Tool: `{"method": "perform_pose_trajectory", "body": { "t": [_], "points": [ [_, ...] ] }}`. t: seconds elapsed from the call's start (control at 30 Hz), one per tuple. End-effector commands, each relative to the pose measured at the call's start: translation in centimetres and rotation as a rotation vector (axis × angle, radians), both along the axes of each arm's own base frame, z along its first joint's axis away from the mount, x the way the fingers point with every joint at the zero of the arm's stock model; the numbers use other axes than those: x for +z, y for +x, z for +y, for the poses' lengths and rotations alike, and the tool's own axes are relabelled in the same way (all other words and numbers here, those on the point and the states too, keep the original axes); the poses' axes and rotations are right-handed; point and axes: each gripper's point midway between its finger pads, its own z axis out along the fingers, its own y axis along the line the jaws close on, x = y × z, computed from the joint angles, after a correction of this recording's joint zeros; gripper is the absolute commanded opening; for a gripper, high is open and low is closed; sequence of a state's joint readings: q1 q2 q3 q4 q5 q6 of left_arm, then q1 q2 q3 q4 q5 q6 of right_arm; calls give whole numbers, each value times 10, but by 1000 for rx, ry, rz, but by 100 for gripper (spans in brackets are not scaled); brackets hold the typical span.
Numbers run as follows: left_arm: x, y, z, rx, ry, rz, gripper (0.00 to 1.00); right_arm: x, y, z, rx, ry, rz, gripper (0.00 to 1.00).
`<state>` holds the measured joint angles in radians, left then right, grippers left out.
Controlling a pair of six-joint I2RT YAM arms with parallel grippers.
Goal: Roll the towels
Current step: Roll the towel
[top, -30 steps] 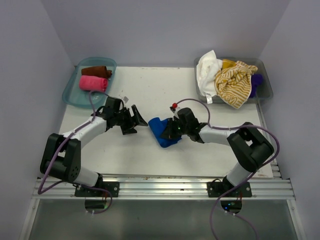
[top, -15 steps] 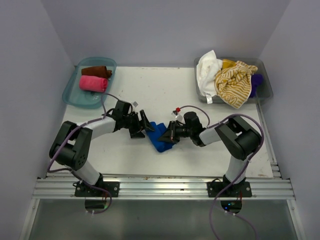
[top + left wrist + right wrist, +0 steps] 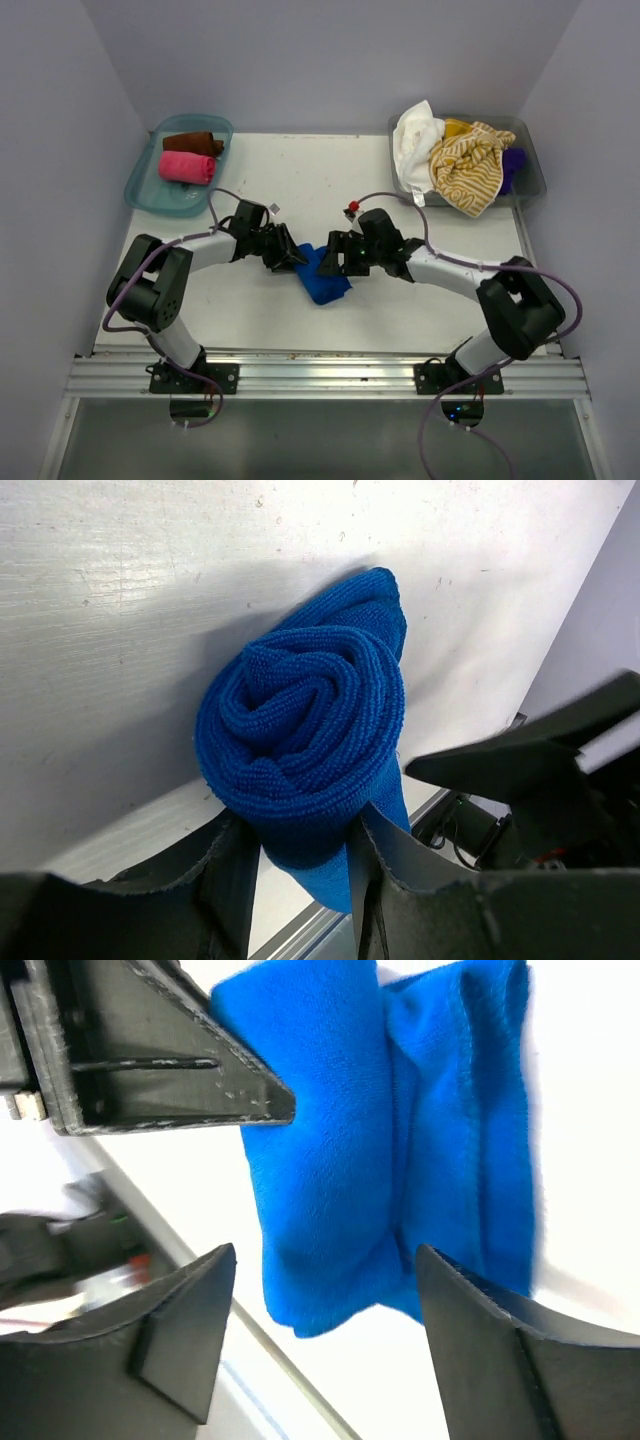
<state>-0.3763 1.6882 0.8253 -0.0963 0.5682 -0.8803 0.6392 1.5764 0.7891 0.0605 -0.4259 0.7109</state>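
With the blue towel (image 3: 305,730) rolled on the table (image 3: 300,185), your left gripper (image 3: 300,850) pinches its end and your right gripper (image 3: 322,1260) stands wide open, empty, so next probably means letting go of it on the table.

Both arms stretched low and inward, grippers tip to tip.
Left arm (image 3: 195,248) and right arm (image 3: 450,272) meet mid-span; the left gripper (image 3: 300,832) pinches the blue towel (image 3: 305,720) between its fingers; the right gripper (image 3: 325,1258) has its jaws wide apart.
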Motion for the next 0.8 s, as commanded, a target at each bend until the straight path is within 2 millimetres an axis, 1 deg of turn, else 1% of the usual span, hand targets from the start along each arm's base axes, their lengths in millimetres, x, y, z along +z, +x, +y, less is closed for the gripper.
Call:
{"method": "perform_pose_trajectory", "body": {
  "t": [0.0, 0.03, 0.07, 0.1, 0.13, 0.17, 0.2, 0.23, 0.27, 0.3, 0.33, 0.37, 0.4, 0.47, 0.53, 0.57, 0.63, 0.77],
  "points": [
    [7, 6, -1, 15, 12, -13, 39, 10, -4, -34, -2, -323, -154, 77],
    [6, 5, 0, 18, 17, -5, 39, 12, -6, -39, -3, -382, -177, 78],
    [6, 4, 0, 20, 21, -1, 39, 18, -17, -30, 47, -411, -224, 78],
    [6, 5, 1, 24, 24, 0, 39, 32, -4, -30, 3, -470, -310, 78],
    [4, 3, 1, 25, 28, 8, 39, 34, -6, -31, 22, -522, -344, 77],
    [4, 3, 2, 25, 29, 11, 39, 37, -17, -19, 65, -554, -388, 75],
    [4, 3, 1, 25, 29, 11, 39, 47, -2, -19, 6, -639, -464, 74],
    [2, 3, 2, 26, 34, 21, 39, 46, -6, -18, 36, -705, -490, 73],
    [2, 4, 2, 26, 36, 22, 39, 46, -17, -6, 81, -744, -535, 72],
    [2, 5, 1, 26, 38, 21, 40, 56, -16, 5, 88, -760, -578, 72],
    [0, 5, 2, 26, 42, 31, 40, 47, -14, 5, 93, -846, -615, 72],
    [-1, 4, 1, 23, 44, 33, 40, 48, -24, 16, 137, -863, -661, 72],
    [1, 6, 0, 22, 40, 30, 40, 48, -25, 23, 149, -873, -684, 72],
    [0, 5, 0, 21, 42, 35, 40, 39, -28, 33, 189, -913, -720, 71],
    [0, 6, 1, 24, 43, 35, 40, 38, -27, 41, 190, -920, -746, 70],
    [0, 5, 0, 22, 43, 35, 40, 32, -25, 42, 200, -942, -755, 70],
    [1, 5, 0, 21, 41, 37, 40, 25, -22, 45, 196, -955, -764, 70],
    [0, 3, 1, 21, 42, 43, 41, 0, -15, 37, 192, -1055, -780, 70]
  ]
}}
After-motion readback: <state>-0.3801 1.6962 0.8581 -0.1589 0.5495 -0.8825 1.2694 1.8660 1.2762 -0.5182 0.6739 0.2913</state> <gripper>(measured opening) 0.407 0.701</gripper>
